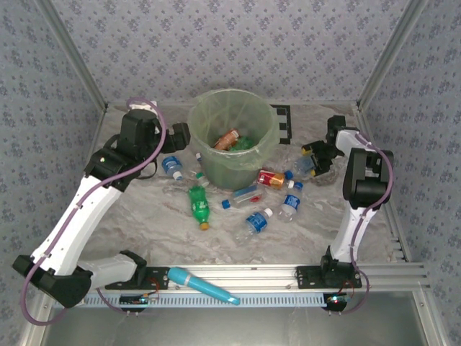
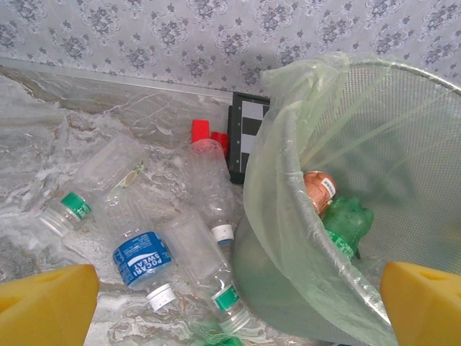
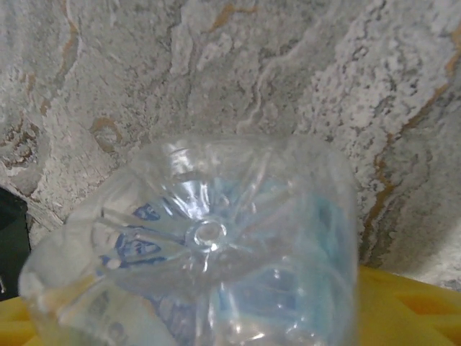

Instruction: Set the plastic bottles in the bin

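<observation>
Bin: the bin (image 1: 232,133) is round, pale-green and translucent. A thin, crinkled liner bag (image 2: 288,180) is draped over its rim, and the wall behind the film is a fine mesh.
Inside the bin: an orange-labelled bottle (image 2: 318,191) lies against a crumpled green bottle (image 2: 346,223).
Loose bottles: the plastic bottles (image 1: 258,220) lie scattered on their sides around the bin's foot. They are small and thin-walled, and some are dented. In front of the bin are a green one with an orange cap (image 1: 199,204), a red-labelled one (image 1: 271,178) and clear ones with blue labels. To its left are more clear, ribbed ones with white or green caps.
Table: the table (image 1: 137,216) is a matt, grey marbled sheet with rust-coloured veins.
Left gripper: the left gripper (image 2: 238,310) is just left of the bin. Its blocky yellow fingers (image 2: 47,303) are spread wide, with nothing between them and touching nothing.
Right gripper: the right gripper (image 1: 311,153) is right of the bin and low over the table. Its yellow fingers (image 3: 410,306) flank a clear bottle (image 3: 209,238) that has a petal-shaped base and a blue label. I cannot tell whether they press on it.
Stick: a smooth teal stick (image 1: 203,285) lies well in front of the bin.
</observation>
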Robot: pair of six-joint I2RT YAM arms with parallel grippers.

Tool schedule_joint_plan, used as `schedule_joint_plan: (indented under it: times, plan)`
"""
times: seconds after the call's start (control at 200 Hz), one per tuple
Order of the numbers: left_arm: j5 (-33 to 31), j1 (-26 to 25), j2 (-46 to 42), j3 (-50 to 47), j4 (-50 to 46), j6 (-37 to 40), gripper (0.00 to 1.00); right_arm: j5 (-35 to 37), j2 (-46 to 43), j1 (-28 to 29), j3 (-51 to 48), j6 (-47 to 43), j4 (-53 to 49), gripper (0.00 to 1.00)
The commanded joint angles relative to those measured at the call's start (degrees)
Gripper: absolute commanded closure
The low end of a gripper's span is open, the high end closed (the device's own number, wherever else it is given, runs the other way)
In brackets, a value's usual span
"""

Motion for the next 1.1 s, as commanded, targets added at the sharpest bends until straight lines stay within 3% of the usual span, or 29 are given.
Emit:
schedule_joint_plan:
  times: [0.0, 0.31, 0.81, 0.955, 1.1]
  plan:
    - [-0.99, 0.39, -1.96, -0.11, 0.54, -0.86, 0.0, 0.65, -1.73, -0.35, 0.82, -1.75, -2.56, 0.32]
    - [-0.82, 0.47, -3.72, -1.01, -0.03, -1.13, 0.0, 1.93, -8.5, -1.31, 1.16, -2.52, -2.36, 0.45]
    - [2.66, 0.6, -4.9, -1.36, -0.79, -0.82, 0.0, 9.16, -28.18, -2.45, 5.24, -5.44, -5.0, 0.41]
    - [3.68, 0.59, -4.97, -1.36, -0.84, -0.68, 0.0, 11.85, -32.28, -0.75, 9.95, -8.64, -5.66, 0.41]
    - [4.58, 0.62, -5.42, -1.36, -1.19, -0.51, 0.0, 16.75, -33.41, 4.59, 17.62, -14.29, -7.41, 0.41]
